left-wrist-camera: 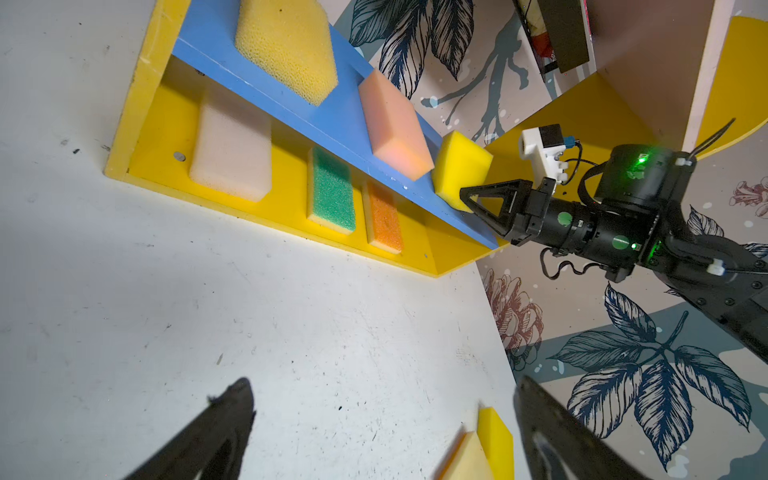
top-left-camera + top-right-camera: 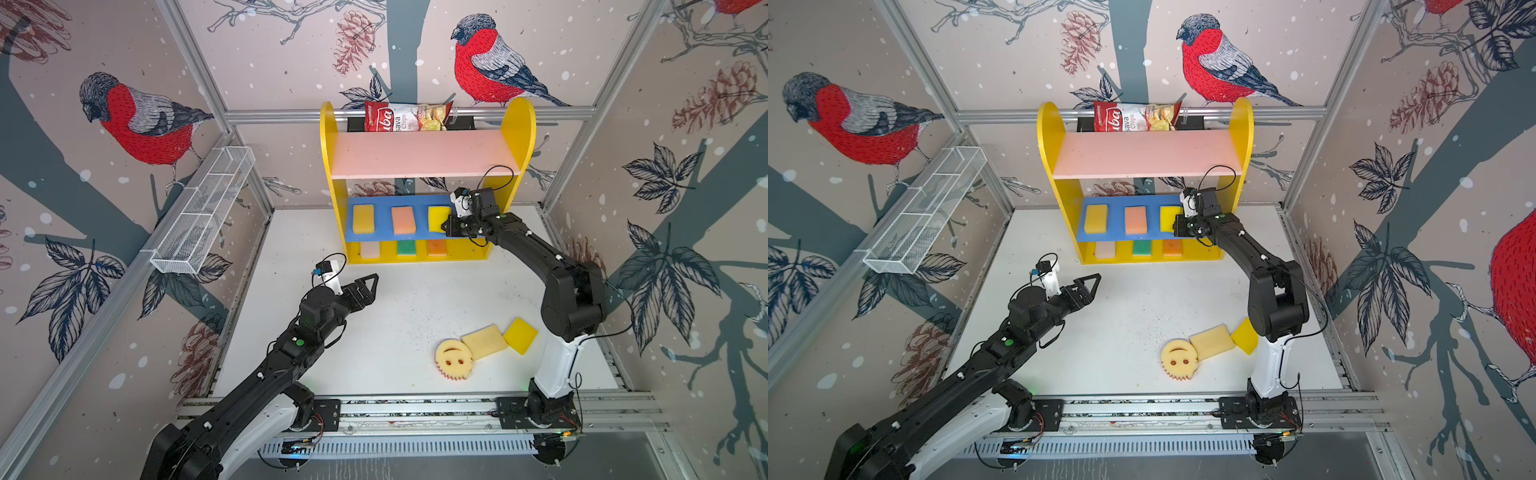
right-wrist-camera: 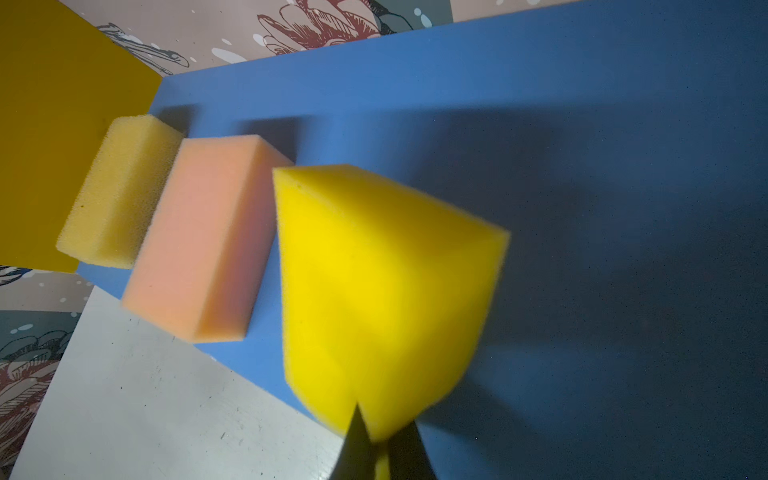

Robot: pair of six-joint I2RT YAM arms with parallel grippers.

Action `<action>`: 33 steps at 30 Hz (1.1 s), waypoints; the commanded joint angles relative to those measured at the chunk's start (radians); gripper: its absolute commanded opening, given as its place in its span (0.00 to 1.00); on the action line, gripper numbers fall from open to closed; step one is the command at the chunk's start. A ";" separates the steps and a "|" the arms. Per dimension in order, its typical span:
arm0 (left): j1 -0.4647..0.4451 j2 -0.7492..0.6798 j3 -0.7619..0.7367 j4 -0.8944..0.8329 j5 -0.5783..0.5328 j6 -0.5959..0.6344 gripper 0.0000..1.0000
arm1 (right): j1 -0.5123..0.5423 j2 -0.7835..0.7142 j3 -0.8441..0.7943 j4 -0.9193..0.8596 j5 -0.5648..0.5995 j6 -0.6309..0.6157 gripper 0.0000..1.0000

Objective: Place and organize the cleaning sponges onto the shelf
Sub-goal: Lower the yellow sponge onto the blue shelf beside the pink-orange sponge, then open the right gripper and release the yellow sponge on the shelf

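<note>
The shelf [image 2: 517,124] stands at the back of the table. On its blue middle board [image 2: 382,220] lie a porous yellow sponge [image 2: 363,218] and a peach one [image 2: 403,220]. My right gripper [image 3: 380,436] is shut on the near end of a bright yellow sponge [image 3: 374,270] resting on that board's right part. The yellow base holds cream [image 2: 370,249], green [image 2: 406,248] and orange [image 2: 437,248] sponges. On the table lie a round smiley sponge [image 2: 453,358], a cream sponge [image 2: 484,341] and a yellow one [image 2: 520,335]. My left gripper [image 1: 384,386] hangs open over the table, holding nothing.
A red-and-white chips bag [image 2: 405,116] lies behind the pink top board [image 2: 415,153]. A white wire-mesh rack [image 2: 203,212] is fixed to the left wall. The right arm's elbow [image 2: 573,303] stands close to the loose sponges on the table.
</note>
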 commanded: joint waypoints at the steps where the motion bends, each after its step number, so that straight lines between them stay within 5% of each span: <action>1: 0.003 -0.014 -0.005 0.002 0.006 -0.003 0.96 | 0.002 0.021 0.009 -0.029 -0.016 0.019 0.12; 11: 0.004 -0.020 -0.014 0.002 -0.008 -0.009 0.96 | 0.006 0.040 0.007 -0.011 -0.002 0.029 0.42; 33: 0.005 -0.006 -0.016 0.016 -0.001 -0.013 0.96 | 0.002 -0.045 -0.032 0.065 0.207 0.065 0.62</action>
